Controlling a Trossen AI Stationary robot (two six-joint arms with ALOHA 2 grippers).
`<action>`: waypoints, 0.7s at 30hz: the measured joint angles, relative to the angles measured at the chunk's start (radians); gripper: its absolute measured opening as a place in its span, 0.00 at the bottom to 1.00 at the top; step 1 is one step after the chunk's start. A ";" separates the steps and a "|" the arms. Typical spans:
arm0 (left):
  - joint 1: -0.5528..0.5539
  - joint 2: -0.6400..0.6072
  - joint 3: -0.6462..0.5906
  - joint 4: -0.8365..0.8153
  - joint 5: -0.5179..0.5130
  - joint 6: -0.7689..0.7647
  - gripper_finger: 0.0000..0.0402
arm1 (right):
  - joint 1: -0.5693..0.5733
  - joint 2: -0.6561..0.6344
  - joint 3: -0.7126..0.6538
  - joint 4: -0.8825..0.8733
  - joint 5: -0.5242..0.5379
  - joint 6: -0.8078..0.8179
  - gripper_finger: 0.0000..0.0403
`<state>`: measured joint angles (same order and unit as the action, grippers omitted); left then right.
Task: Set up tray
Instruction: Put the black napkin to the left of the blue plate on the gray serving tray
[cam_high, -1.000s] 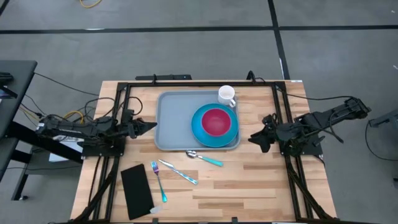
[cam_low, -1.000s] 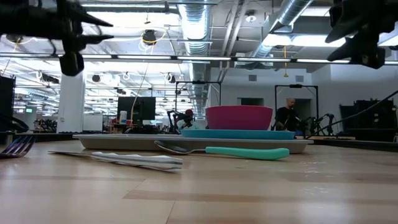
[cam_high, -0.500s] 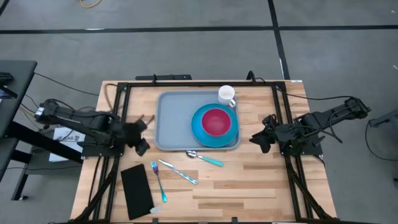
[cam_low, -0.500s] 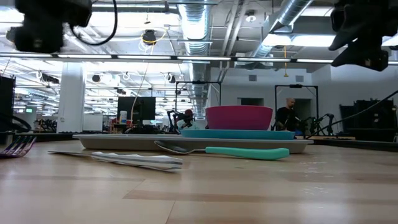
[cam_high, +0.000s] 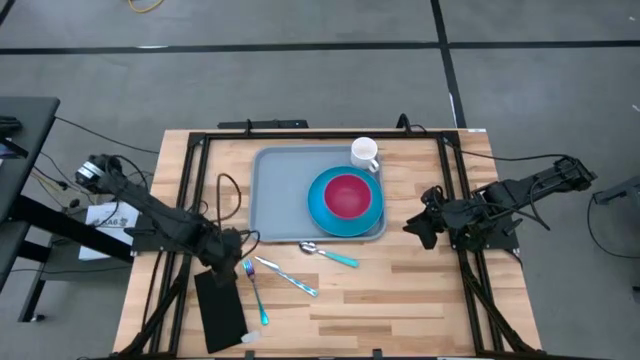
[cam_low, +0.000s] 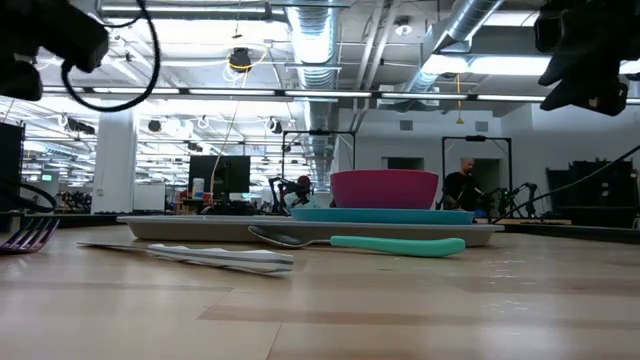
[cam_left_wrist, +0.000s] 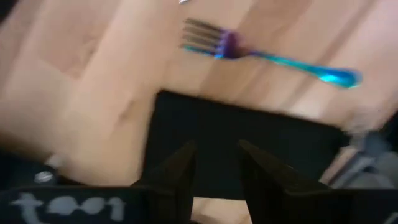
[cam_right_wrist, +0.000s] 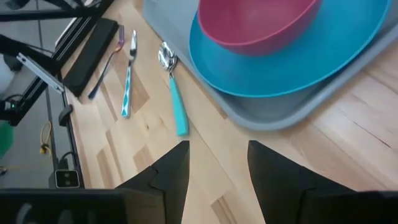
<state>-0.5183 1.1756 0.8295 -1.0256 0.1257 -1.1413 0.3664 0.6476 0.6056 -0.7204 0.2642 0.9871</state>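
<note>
The grey-blue tray (cam_high: 272, 195) lies flat at the table's far middle. It carries a blue plate (cam_high: 322, 210) with a pink bowl (cam_high: 347, 195) on it and a white mug (cam_high: 365, 153) at its far right corner. A black napkin (cam_high: 220, 305) lies flat at the near left; it also shows in the left wrist view (cam_left_wrist: 249, 143). My left gripper (cam_high: 232, 245) (cam_left_wrist: 217, 149) is open above the napkin's far end. My right gripper (cam_high: 415, 225) (cam_right_wrist: 219, 149) is open and empty to the right of the tray.
A teal-handled spoon (cam_high: 330, 253) lies just near the tray. A knife (cam_high: 288, 277) and a blue-handled fork (cam_high: 255, 292) (cam_left_wrist: 267, 53) lie right of the napkin. Black frame rails (cam_high: 190, 190) run along both table sides. Bare wood lies at the near right.
My left gripper has gone from the tray's left side toward the table's near edge and a little left. It has tipped to point down over the napkin's far end. Nothing on the table has moved.
</note>
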 joint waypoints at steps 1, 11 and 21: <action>-0.013 0.012 0.000 -0.015 -0.018 -0.001 0.26 | 0.000 0.000 0.000 0.000 -0.001 0.000 0.38; -0.048 0.135 0.000 -0.055 -0.066 0.039 0.26 | 0.000 0.000 0.000 -0.001 -0.002 0.000 0.37; -0.046 0.206 -0.061 0.091 -0.049 0.050 0.26 | 0.000 0.000 0.000 -0.001 -0.005 0.000 0.37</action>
<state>-0.5645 1.3815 0.7682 -0.9342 0.0767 -1.0913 0.3664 0.6476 0.6060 -0.7213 0.2592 0.9871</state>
